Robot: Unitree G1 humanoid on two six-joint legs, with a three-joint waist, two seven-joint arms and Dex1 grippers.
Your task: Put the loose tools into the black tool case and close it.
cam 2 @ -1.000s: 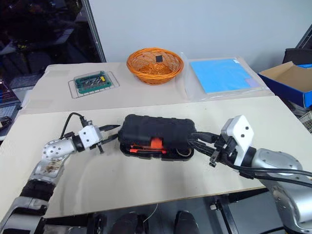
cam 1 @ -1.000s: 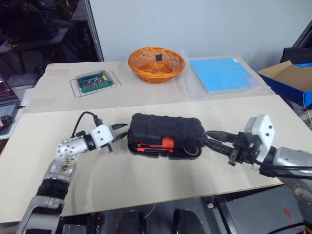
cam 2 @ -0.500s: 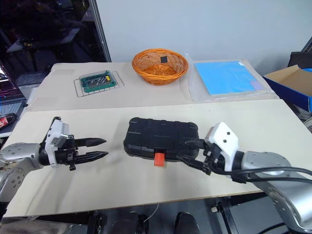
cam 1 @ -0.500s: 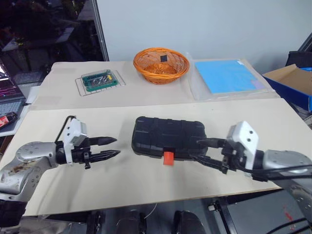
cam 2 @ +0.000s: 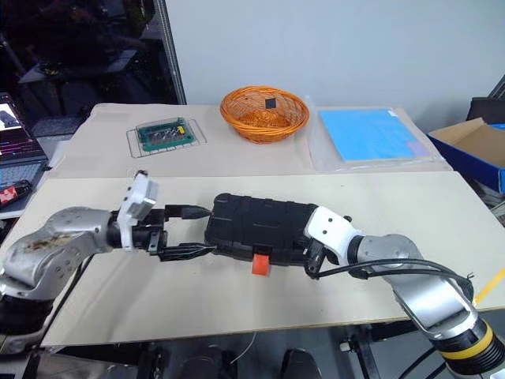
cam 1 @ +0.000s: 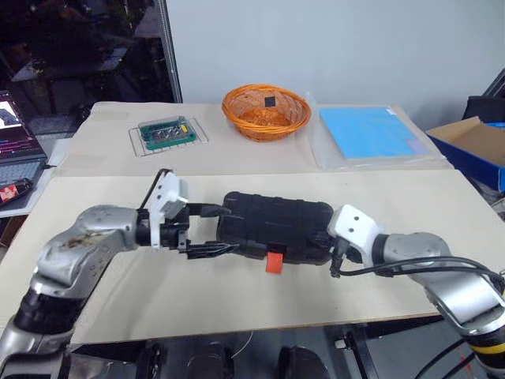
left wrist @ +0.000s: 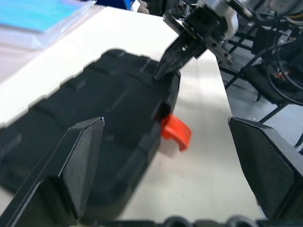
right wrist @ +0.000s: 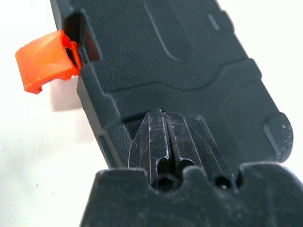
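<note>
Both grippers flank flat ribbed black plastic tool case, long axis across table. Left gripper wide at left end; right gripper closed, tips on right end. Orange latch hangs unfastened on near edge, nearer right gripper.

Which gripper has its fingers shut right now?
The right gripper: its fingers are pressed together against the right end of the black tool case. The left gripper stands open at the case's left end.

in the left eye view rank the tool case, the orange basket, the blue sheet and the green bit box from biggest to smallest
1. Blue sheet and tool case: look alike, and the case is nearer, so unranked.
2. Orange basket.
3. Green bit box.
</note>
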